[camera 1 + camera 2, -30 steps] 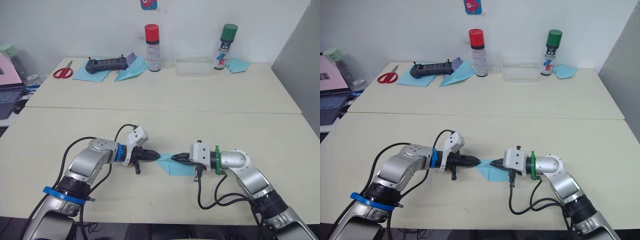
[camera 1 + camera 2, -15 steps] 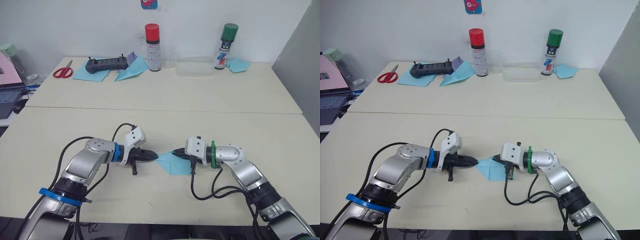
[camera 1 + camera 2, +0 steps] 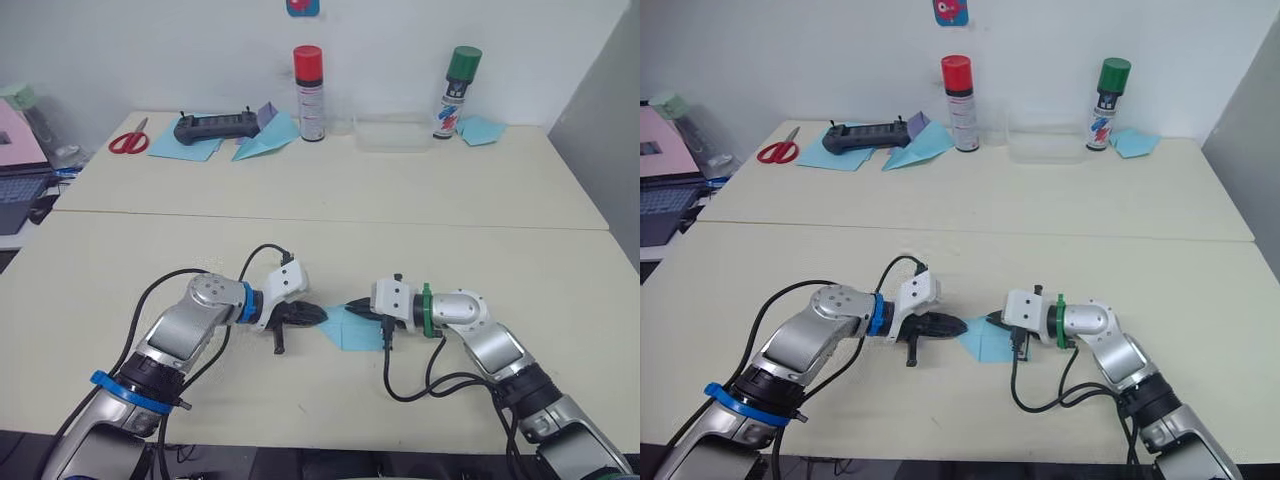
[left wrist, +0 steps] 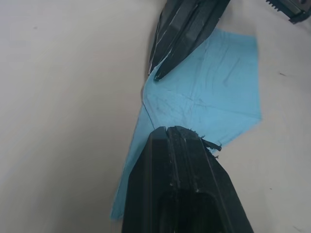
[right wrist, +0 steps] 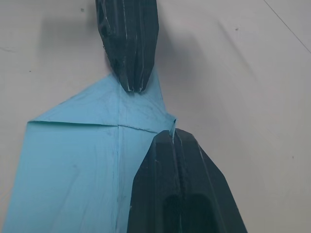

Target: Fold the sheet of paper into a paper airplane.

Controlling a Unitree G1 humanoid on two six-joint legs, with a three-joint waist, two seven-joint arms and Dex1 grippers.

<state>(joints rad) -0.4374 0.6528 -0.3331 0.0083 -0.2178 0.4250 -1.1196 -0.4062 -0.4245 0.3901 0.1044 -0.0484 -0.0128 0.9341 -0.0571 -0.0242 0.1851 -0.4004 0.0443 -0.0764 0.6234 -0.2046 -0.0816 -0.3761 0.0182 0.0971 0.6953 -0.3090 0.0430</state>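
The light-blue sheet of paper [image 3: 355, 331] lies flat on the near table, folded into a layered shape with a point toward my left arm [image 4: 214, 92]. My left gripper [image 3: 319, 316] is shut, its tip resting at the paper's pointed end [image 5: 132, 86]. My right gripper [image 3: 351, 310] is shut too, and lies over the paper's far edge, tip to tip with the left one a short gap apart [image 4: 156, 74]. In the right wrist view the paper [image 5: 73, 160] spreads beside my own shut fingers [image 5: 175, 160], with crease lines crossing near them.
On the far table stand a red-capped spray can [image 3: 308, 80], a green-capped one [image 3: 456, 90] and a clear box [image 3: 388, 133]. Scissors [image 3: 127, 140], a black controller [image 3: 215, 127] on blue sheets and a blue dart plane [image 3: 265, 143] lie at the back left.
My left gripper has turned a little, its tip still at the paper's point. Since a second ago the right gripper has come down a little over the paper.
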